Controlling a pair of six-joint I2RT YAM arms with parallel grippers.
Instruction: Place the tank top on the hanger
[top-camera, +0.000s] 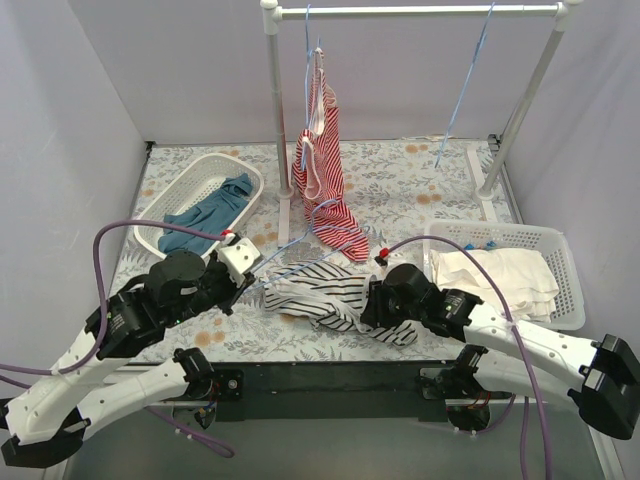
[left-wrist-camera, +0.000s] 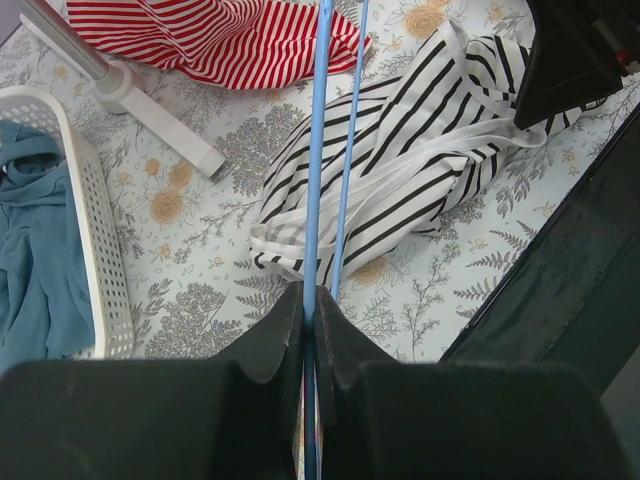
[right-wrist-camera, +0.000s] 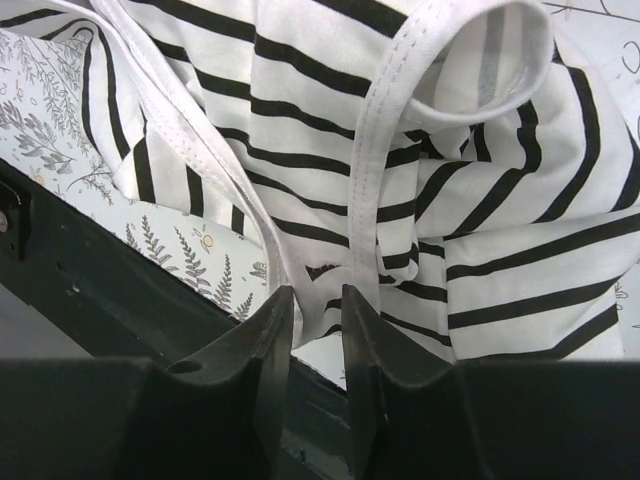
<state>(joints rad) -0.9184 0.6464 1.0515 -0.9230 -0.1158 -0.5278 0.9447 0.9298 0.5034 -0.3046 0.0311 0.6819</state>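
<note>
My left hand (left-wrist-camera: 309, 302) is pressed together on the pale-blue wire hanger (left-wrist-camera: 316, 150), which runs up the middle of its wrist view. My right hand (right-wrist-camera: 318, 312) is closing on a white-edged strap of the black-striped tank top (top-camera: 325, 292), which lies crumpled on the floral desk (top-camera: 400, 185) at lower centre of the top view.

White tank top (top-camera: 322, 296) with thin black stripes. Pale-blue hanger (left-wrist-camera: 316, 150). Red top (top-camera: 325, 170) with white stripes. Blue garment (top-camera: 213, 212). Pale surface (top-camera: 400, 180), grey leaves, orange flowers.
</note>
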